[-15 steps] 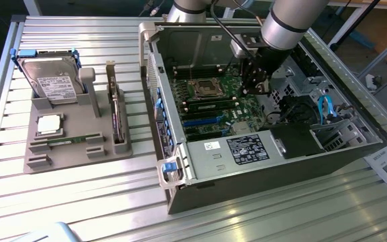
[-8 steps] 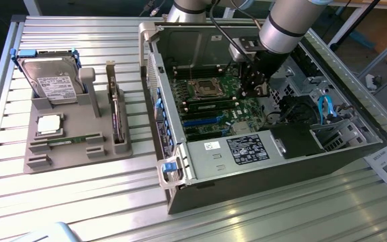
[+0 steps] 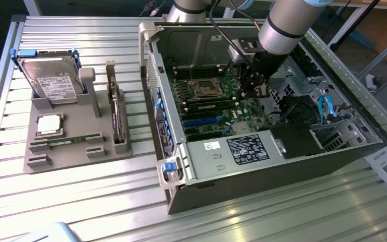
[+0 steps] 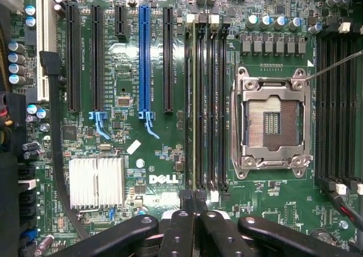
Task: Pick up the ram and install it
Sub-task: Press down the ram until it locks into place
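The black fingers (image 4: 182,226) are clenched together, their tips just over one end of the ram (image 4: 195,98). Whether they touch it I cannot tell. The ram stands edge-on in a memory slot of the motherboard (image 4: 153,155). It sits between the blue card slot (image 4: 144,58) and the open processor socket (image 4: 272,121), inside the opened computer case (image 3: 274,166) on the table (image 3: 79,201).

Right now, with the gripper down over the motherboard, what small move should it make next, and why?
Probably a short, straight push down. The shut gripper sits over one end of the ram, which stands edge-on in a slot near the empty processor socket. Whether it is fully seated cannot be told.
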Tool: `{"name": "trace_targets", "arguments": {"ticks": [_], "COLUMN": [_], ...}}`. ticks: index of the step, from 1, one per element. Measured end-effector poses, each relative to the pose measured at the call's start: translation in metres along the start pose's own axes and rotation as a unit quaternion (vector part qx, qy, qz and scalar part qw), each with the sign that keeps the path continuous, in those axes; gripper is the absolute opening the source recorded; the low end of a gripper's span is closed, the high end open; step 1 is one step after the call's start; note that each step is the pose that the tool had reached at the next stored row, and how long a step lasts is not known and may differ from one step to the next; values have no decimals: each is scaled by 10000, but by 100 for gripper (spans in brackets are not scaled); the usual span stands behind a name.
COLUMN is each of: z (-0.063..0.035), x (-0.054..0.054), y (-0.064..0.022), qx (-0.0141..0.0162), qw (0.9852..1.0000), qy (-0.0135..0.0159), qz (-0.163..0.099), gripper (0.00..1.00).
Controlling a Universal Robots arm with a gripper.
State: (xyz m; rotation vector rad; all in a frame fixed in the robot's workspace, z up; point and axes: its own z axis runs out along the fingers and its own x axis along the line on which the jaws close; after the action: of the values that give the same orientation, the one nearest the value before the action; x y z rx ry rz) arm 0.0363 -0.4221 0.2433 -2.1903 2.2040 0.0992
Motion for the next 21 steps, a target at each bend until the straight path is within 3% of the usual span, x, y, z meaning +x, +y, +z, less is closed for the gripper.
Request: {"name": "trace_targets", "arguments": {"ticks": [9,21], "z": [45,71], "x": [-92,-89], "y": [-1,34], "qx": [3,7], "qw": [10000,10000], "qy": [0,-1], "qz": [-1,0], "gripper": [10,10]}}
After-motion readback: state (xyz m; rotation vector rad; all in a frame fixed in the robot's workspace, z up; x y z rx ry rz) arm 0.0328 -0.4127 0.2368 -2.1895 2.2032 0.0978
